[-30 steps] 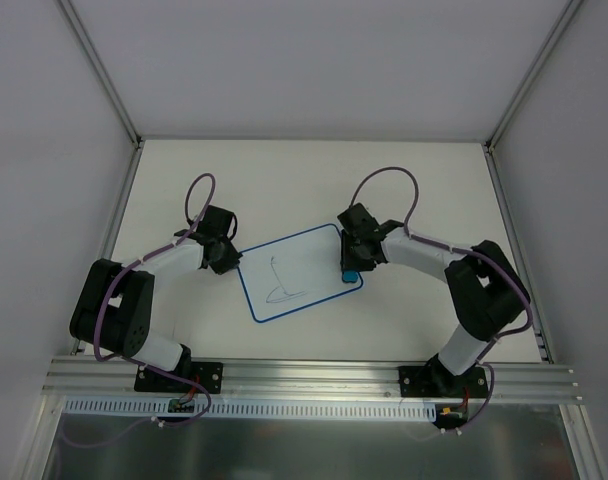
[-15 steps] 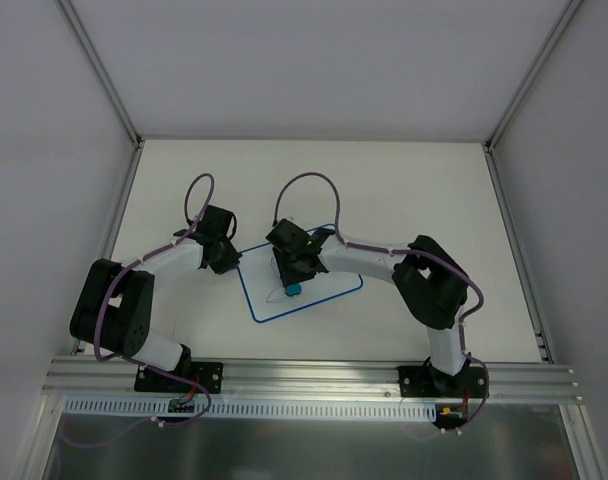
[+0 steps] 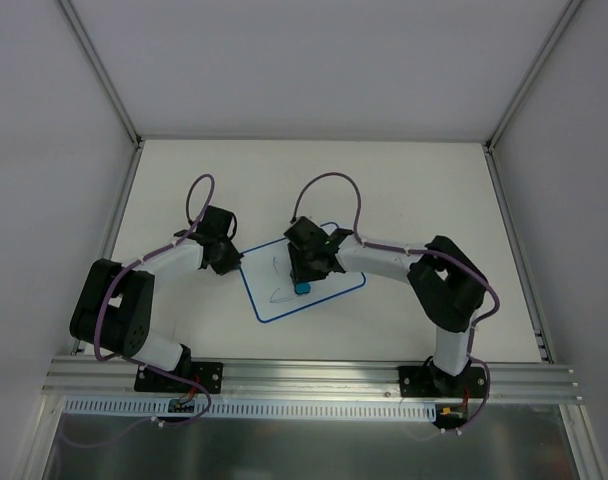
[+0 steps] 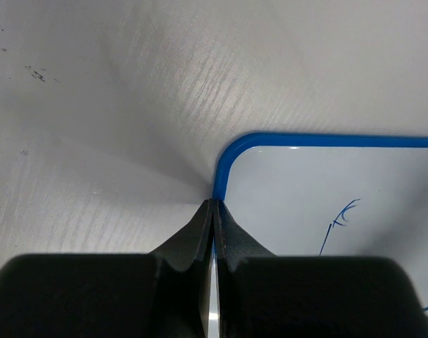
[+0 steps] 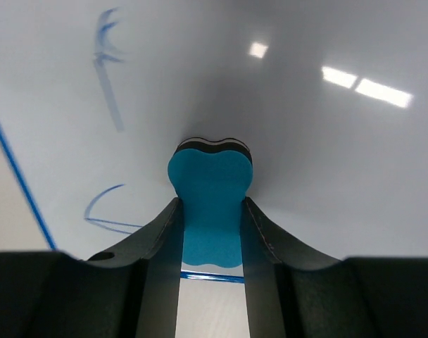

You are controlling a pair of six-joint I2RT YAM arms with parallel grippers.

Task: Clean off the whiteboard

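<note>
White table (image 3: 404, 180) carries the whiteboard (image 3: 336, 278) askew near its middle, a little toward the near edge. The left gripper (image 4: 212, 224) has its jaws pinched together on the board's left rim beside a corner, and the rim vanishes between them. The right gripper (image 3: 302, 278) is clamped on a blue eraser (image 5: 209, 201) pressed to the board, hiding what lies under it; thin blue strokes (image 5: 105, 63) beside it are faint from above.
</note>
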